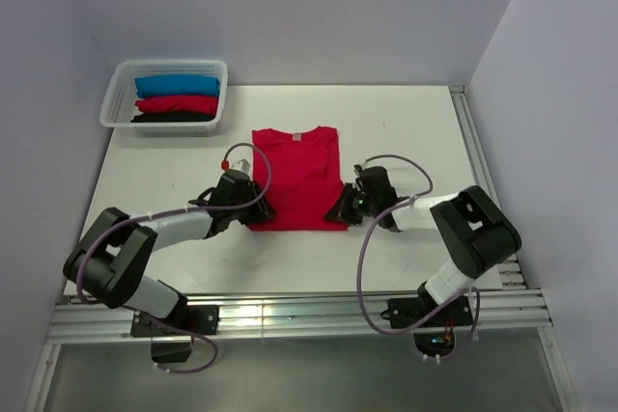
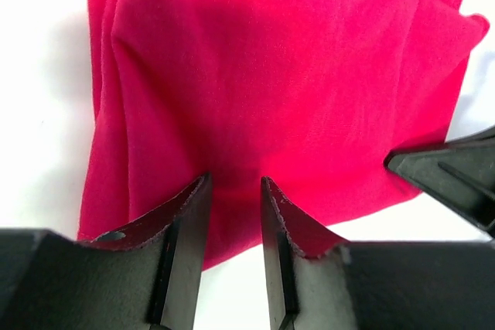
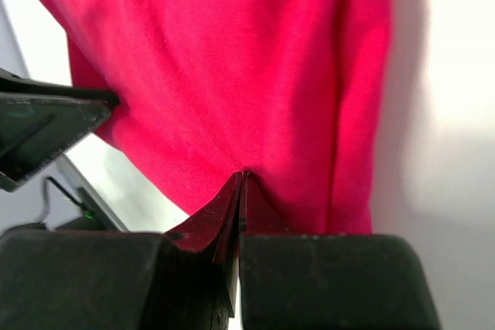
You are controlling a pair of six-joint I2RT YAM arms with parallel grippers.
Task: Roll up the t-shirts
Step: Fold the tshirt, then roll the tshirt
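A crimson-red soft cloth t-shirt (image 1: pixel 294 176) lies flat near the middle of the white rectangular table (image 1: pixel 406 123). Its sleeves are folded in, so it makes a tall oblong, with the collar and a small white neck label toward 12 o'clock and the hem toward 6 o'clock. The left gripper (image 1: pixel 253 207) sits at the shirt's 7 o'clock corner. In its wrist view the two black fingers (image 2: pixel 193 214) stand apart over the hem edge, with a strip of red cloth showing in the gap between them. The right gripper (image 1: pixel 345 209) sits at the 5 o'clock corner, its fingers pressed together on the hem, where the cloth puckers at the tips. Toward 10 o'clock from the shirt, at the table's far corner, stands a white plastic lattice basket (image 1: pixel 116 94). It holds three rolled shirts side by side: a blue bundle (image 1: pixel 177 85) farthest, a red bundle (image 1: pixel 177 103) in the middle and a black bundle (image 1: pixel 174 117) nearest.
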